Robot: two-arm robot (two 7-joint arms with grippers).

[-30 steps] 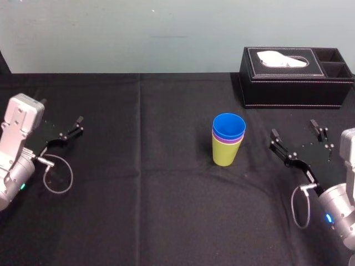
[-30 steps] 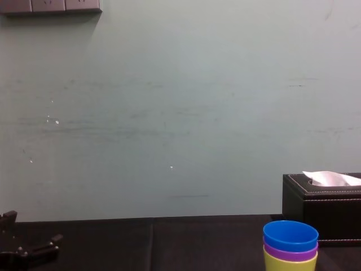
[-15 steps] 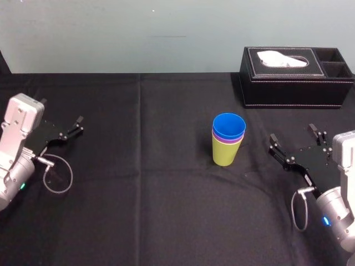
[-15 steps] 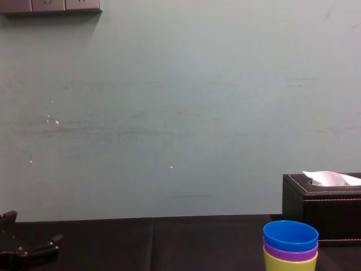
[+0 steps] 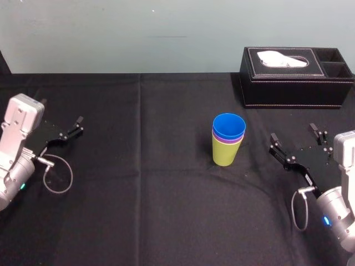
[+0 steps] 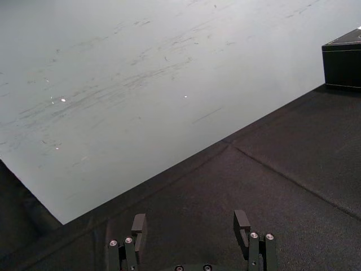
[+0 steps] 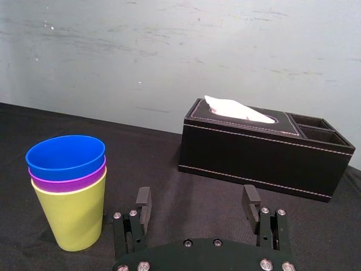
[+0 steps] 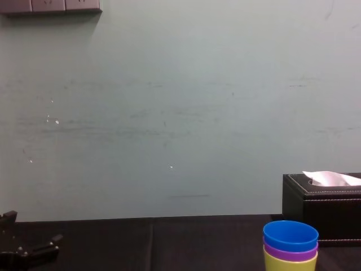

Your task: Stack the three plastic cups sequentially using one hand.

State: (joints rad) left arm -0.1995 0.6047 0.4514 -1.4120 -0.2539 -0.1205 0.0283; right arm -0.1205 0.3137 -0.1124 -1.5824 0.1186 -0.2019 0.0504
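Note:
The three plastic cups stand nested upright in one stack near the table's middle: the yellow-green cup (image 5: 226, 151) at the bottom, the purple cup (image 5: 227, 137) inside it, the blue cup (image 5: 229, 124) on top. The same stack shows with its yellow-green cup (image 7: 72, 213), purple rim (image 7: 67, 182) and blue cup (image 7: 66, 158), and in the chest view as blue cup (image 8: 290, 236) over purple (image 8: 290, 252) and yellow-green (image 8: 290, 262). My right gripper (image 5: 295, 140) rests open to the right of the stack, apart from it, nothing between its fingers; it also appears as right gripper (image 7: 196, 206). My left gripper (image 5: 62, 128) sits parked at the far left, open and empty.
A black tissue box (image 5: 296, 77) with a white tissue and side compartments stands at the back right, behind my right gripper. A black cloth (image 5: 138, 183) covers the table. A pale wall (image 8: 180, 107) rises behind the table's far edge.
My right gripper has stayed about where it was, away from the cup stack. The stack and the left arm have not moved.

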